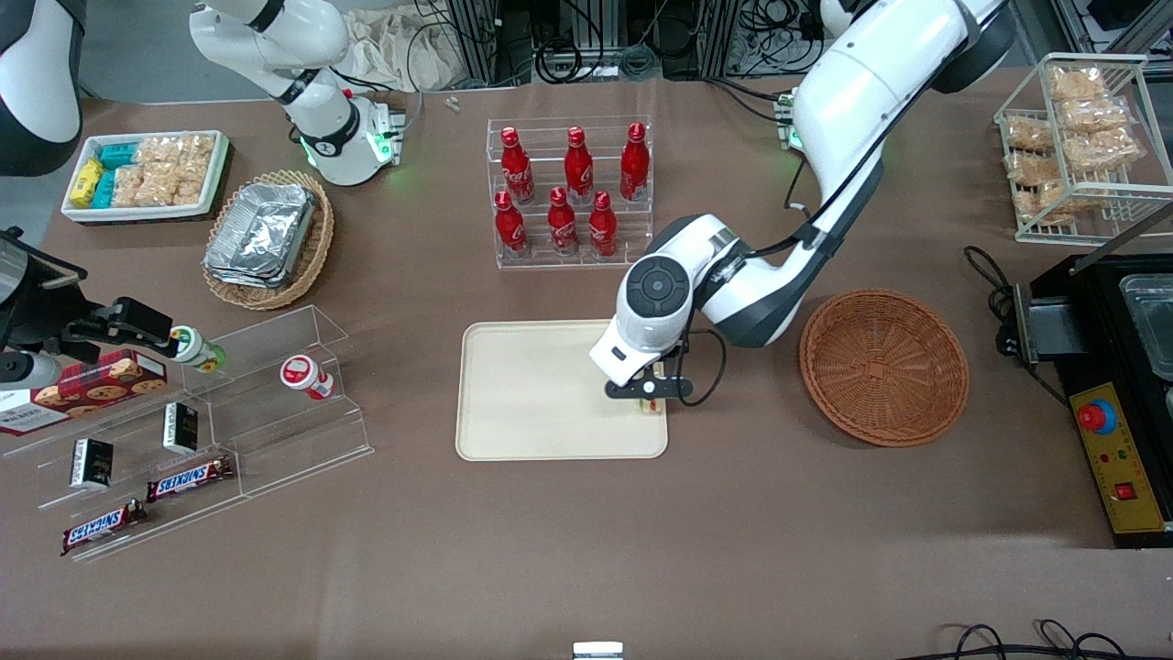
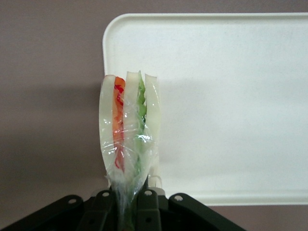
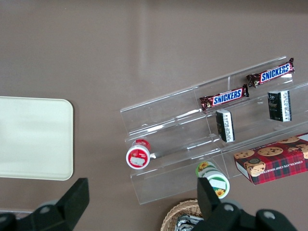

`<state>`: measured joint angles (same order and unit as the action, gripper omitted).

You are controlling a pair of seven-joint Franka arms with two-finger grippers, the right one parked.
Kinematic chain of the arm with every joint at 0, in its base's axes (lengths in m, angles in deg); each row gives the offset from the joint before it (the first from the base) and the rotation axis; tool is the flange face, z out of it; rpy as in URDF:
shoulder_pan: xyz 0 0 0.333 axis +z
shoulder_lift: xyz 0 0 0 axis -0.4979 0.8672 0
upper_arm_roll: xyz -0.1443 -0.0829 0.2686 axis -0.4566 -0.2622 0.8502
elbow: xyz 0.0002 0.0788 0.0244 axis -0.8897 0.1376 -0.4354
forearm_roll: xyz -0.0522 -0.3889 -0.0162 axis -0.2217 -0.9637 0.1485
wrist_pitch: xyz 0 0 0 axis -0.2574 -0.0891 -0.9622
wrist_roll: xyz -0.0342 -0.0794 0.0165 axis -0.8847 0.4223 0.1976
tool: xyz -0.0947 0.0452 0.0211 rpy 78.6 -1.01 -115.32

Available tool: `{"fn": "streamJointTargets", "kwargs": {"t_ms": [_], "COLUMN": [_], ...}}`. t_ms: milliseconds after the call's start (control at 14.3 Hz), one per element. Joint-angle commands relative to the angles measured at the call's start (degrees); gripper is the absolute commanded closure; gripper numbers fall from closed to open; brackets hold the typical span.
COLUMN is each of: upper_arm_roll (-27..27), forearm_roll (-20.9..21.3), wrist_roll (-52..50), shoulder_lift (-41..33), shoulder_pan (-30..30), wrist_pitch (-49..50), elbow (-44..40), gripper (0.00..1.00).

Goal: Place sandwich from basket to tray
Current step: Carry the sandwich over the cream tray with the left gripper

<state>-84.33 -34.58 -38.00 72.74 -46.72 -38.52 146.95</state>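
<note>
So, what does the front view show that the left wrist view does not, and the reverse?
Only the front view shows the basket, with nothing in it, beside the tray toward the working arm's end of the table, and the cola bottles farther from the camera. Only the left wrist view shows the sandwich's red, orange and green layers in clear wrap, pinched at its base. Both show the pincer shut on the sandwich over the tray's edge nearest the basket.

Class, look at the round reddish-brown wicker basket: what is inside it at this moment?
Nothing shows inside the basket; its woven bottom is bare and nothing covers it. The sandwich is clamped in the end effector over the tray corner nearest the basket.
</note>
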Motion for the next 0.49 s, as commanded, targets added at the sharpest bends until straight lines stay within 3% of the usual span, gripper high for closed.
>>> {"fn": "streamJointTargets", "kwargs": {"t_ms": [0, 349, 419], "upper_arm_roll": [0.3, 0.3, 0.3], "forearm_roll": [1.7, 3.4, 3.3], "wrist_roll": [-1.0, -0.8, -0.9], "shoulder_lift": [3.1, 6.5, 6.5], "shoulder_pan": [-0.9, -1.0, -1.0], "wrist_pitch": [-2.8, -5.1, -5.1], "elbow": [-2.2, -2.3, -2.3], "gripper": [0.99, 0.96, 0.75]}}
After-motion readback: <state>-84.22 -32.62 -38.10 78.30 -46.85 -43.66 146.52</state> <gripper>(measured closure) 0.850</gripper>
